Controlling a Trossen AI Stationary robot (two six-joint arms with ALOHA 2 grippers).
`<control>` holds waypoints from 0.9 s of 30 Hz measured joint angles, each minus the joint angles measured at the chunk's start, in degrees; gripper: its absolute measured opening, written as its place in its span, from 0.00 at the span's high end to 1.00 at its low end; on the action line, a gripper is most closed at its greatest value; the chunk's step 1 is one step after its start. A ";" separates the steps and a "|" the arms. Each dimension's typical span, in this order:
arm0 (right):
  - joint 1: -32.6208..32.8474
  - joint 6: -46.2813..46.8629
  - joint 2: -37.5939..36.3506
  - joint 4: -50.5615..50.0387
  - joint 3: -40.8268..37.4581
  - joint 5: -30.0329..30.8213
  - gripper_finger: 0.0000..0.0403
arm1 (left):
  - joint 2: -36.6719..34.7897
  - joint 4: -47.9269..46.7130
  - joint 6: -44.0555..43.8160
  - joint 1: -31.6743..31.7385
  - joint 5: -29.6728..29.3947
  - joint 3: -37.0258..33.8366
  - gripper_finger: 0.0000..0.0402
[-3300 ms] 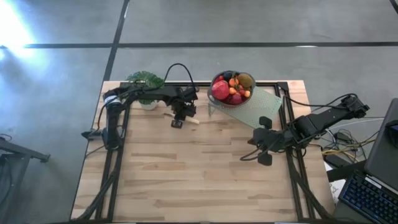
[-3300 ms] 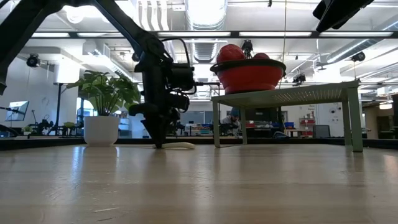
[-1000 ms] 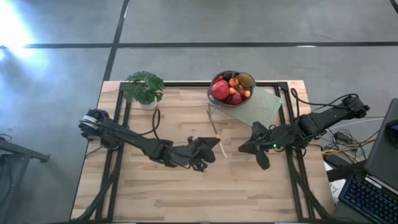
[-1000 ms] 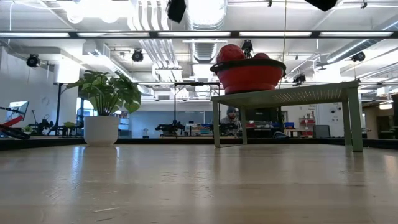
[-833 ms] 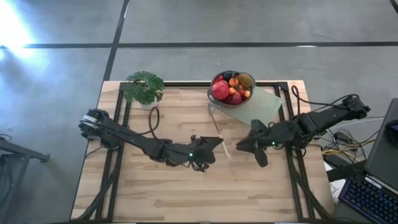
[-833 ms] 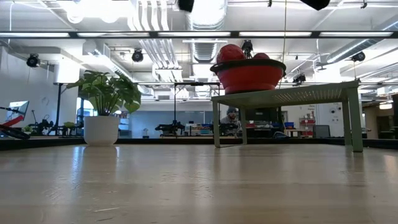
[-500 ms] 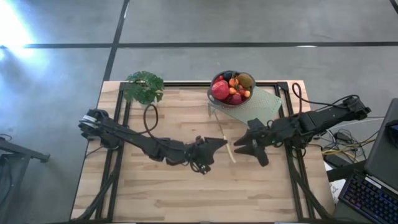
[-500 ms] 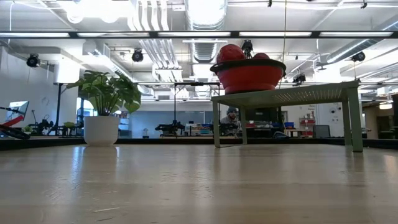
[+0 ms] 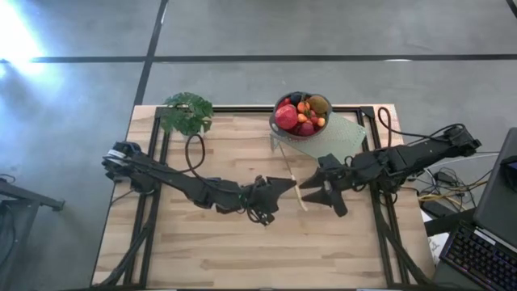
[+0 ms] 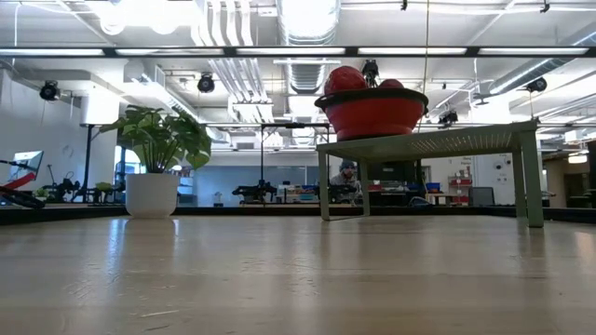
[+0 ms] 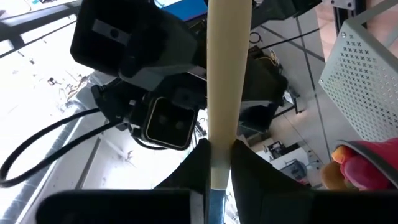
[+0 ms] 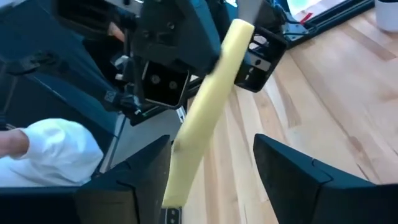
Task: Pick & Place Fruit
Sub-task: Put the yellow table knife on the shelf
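The fruit [image 9: 300, 115] lies heaped in a red bowl [image 10: 372, 112] on a pale green perforated stand [image 9: 341, 139] at the far right; some fruit [image 11: 367, 168] also shows in the left wrist view. Above the table's middle, my left gripper [image 9: 283, 187] is shut on a pale slim knife [image 9: 297, 194]. My right gripper [image 9: 307, 194] faces it from the right, open. Its fingers [image 12: 292, 180] stand on either side of the knife's pale handle [image 12: 199, 118] without touching it. Neither arm shows in the low view. My left gripper pinches the knife between its two fingers [image 11: 245, 165], at the handle's far end, beside the blade. The fingers come level from the table's left and lie across the knife. The handle sticks out past them toward my right gripper, and the knife is lifted clear of the table.
A potted plant [image 9: 187, 114] stands at the far left corner. The stand's legs [image 10: 526, 181] rest on the wood at the far right. Bare wooden tabletop [image 9: 242, 250] spreads across the near half. Cables and a keyboard [image 9: 481, 255] lie off the right edge.
My left gripper has carried the knife well up and toward the table's right edge, turning it as it went. My right gripper has moved left toward the knife and has opened, so its fingers now straddle the handle.
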 joint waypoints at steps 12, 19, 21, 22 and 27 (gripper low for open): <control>-0.60 -1.35 2.43 3.85 0.00 0.02 0.45 | 0.02 -0.14 -0.30 0.26 0.11 -0.22 0.89; -0.58 -1.34 2.25 3.84 0.00 0.01 0.63 | 0.02 -0.45 -0.28 0.29 0.04 -0.24 0.89; -0.58 -1.36 2.25 3.87 0.00 0.03 0.70 | 0.02 -0.46 -0.27 0.30 0.01 -0.24 0.89; -0.58 -1.34 2.24 3.80 0.00 0.06 0.73 | 0.02 -0.47 -0.23 0.30 0.01 -0.24 0.89; -0.58 -1.36 2.19 3.36 0.00 0.01 0.86 | 0.02 -0.59 0.16 0.26 -0.50 -0.24 0.89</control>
